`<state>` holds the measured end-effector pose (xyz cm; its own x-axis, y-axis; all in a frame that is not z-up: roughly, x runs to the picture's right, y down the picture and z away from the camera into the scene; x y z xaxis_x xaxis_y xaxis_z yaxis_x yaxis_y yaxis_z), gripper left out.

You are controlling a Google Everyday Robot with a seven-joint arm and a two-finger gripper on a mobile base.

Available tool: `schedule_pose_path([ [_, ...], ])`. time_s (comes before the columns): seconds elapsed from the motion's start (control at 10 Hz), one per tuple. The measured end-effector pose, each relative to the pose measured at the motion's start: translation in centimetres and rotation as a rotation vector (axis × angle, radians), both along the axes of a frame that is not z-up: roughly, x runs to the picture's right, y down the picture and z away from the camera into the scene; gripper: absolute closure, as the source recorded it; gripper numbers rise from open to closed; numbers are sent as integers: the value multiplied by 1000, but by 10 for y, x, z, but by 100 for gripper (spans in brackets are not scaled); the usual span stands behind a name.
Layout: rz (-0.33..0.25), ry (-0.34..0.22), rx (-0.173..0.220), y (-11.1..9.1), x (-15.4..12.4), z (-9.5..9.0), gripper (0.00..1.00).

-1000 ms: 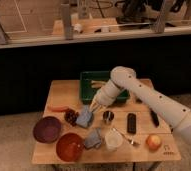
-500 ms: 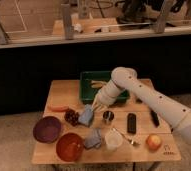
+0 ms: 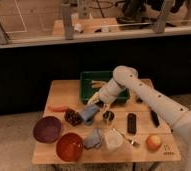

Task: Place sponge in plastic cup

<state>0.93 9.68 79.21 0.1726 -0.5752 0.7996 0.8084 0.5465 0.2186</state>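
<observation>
My gripper (image 3: pixel 96 103) hangs over the middle of the wooden table (image 3: pixel 64 92), just in front of the green bin. A blue-grey block, the sponge (image 3: pixel 91 109), sits right under it and is not held. Directly below and to the left is the sponge's darker, shaded end. The sponge lies left of a shiny metal cup (image 3: pixel 108 116).
Green bin (image 3: pixel 89 80) behind the gripper. A dark red cluster (image 3: pixel 72 117), orange carrot (image 3: pixel 58 108), purple bowl (image 3: pixel 47 129) and red bowl (image 3: pixel 69 146) lie left. Pale-blue cloth (image 3: pixel 93 138), whitish cup (image 3: pixel 112 139), black remote (image 3: pixel 131 122), marker (image 3: pixel 154 117) and apple (image 3: pixel 153 142) lie front and right.
The gripper has shifted slightly and opened wide. Nothing else on the table has moved.
</observation>
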Motion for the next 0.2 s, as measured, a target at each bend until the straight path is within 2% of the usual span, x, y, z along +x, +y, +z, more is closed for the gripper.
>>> schedule_pose_path([
  [0.2, 12, 0, -10, -3, 2, 0, 20],
])
